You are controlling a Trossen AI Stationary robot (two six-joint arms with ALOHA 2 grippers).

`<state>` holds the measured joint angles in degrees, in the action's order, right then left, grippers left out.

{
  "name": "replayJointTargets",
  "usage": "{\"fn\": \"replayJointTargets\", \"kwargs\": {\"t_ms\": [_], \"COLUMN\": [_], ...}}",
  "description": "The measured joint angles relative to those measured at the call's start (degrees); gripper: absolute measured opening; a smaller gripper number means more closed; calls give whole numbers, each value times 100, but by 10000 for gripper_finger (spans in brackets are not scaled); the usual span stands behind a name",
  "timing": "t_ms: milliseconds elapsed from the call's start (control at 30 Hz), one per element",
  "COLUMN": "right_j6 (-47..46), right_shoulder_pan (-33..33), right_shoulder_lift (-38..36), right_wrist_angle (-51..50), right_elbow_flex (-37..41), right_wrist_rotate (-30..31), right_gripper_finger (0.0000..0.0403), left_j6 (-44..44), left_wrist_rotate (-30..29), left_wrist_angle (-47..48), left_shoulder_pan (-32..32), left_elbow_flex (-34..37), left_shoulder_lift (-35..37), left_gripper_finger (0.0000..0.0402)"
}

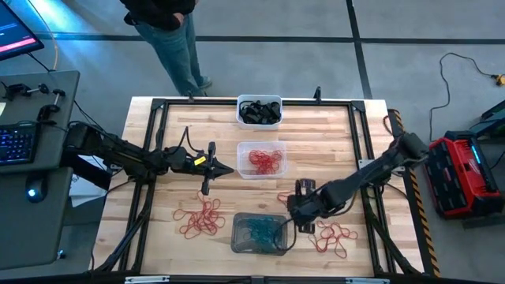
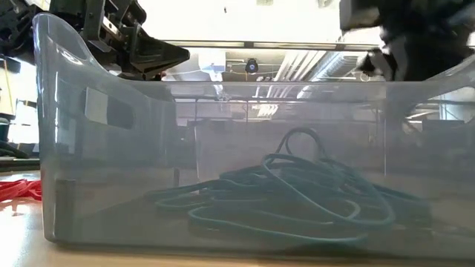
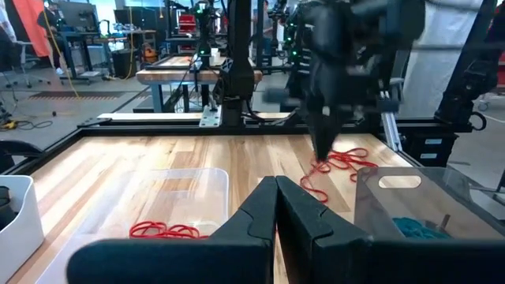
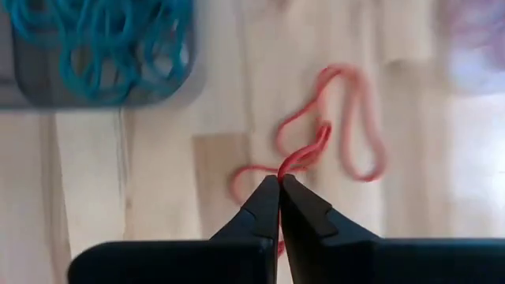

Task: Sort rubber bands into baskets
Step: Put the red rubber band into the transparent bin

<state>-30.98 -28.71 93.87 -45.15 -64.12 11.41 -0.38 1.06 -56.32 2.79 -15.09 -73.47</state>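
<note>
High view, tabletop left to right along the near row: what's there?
Loose pile of red rubber bands → translucent grey plastic basket holding teal bands → right tool, shut on a red band → second loose red pile.

The table (image 1: pixel 173 142) is pale planked wood with a smooth matt finish. At six o'clock the grey basket (image 1: pixel 259 234) is glossy translucent plastic; the white basket (image 1: pixel 259 101) at twelve looks opaque.
</note>
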Motion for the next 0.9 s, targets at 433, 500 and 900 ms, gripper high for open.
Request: {"fn": "replayJointTargets", "kwargs": {"t_ms": [433, 500, 900], "right_j6": [1131, 1466, 3230], "right_shoulder_pan": [592, 741, 1929], "right_shoulder_lift": [-983, -997, -871], "right_wrist_angle": [594, 992, 3130], "right_elbow_flex": [-2, -2, -11], "right_wrist_rotate": [1510, 1564, 1380], "right_gripper_finger": [0, 0, 0], "left_j6": [0, 1, 2], "left_wrist_rotate": [-2, -2, -19], "left_wrist_angle": [-2, 7, 125], "left_shoulder_pan": [-4, -4, -4], "left_elbow_flex": [0, 0, 0], "left_shoulder_lift": [0, 0, 0], "left_gripper_finger": [0, 0, 0]}}
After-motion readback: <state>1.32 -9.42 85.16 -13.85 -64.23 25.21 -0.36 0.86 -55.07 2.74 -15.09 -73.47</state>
